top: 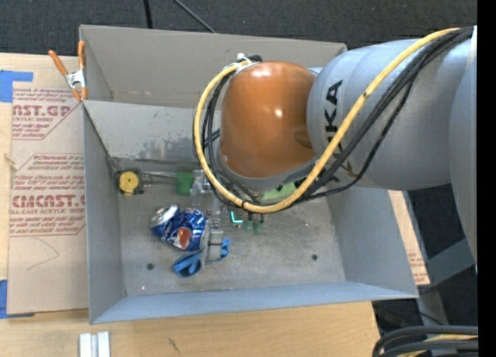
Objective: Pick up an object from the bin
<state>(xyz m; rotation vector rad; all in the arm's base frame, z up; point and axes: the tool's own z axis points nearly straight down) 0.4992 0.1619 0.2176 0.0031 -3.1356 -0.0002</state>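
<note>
Nearest you, one of the gripper's glossy blue fingertips shows against the scuffed grey floor of the metal bin [232, 295], just in front of the crushed blue can [177, 228]. The can is your landmark. It is thin, dented metal, squashed flat and wrinkled, blue with red and white patches, and it lies on its side.

The tool [212, 245] comes down as a narrow grey metal piece at the can's right edge. It is so close that you cannot tell whether it touches the can, or whether it is released or clenched. No thing can be seen in its grip. The other shiny blue fingertip is on the tool's right, on the side away from the can.

Behind the can and to its left, a round yellow disc [128, 183] lies near the foot of the back wall. Straight behind the can sits a small, matte green block [184, 183].

Above and behind the can's right side, the smooth, rounded orange cover [263, 119] bulges from the wrist, ringed by looping yellow and black cables [203, 127].
</note>
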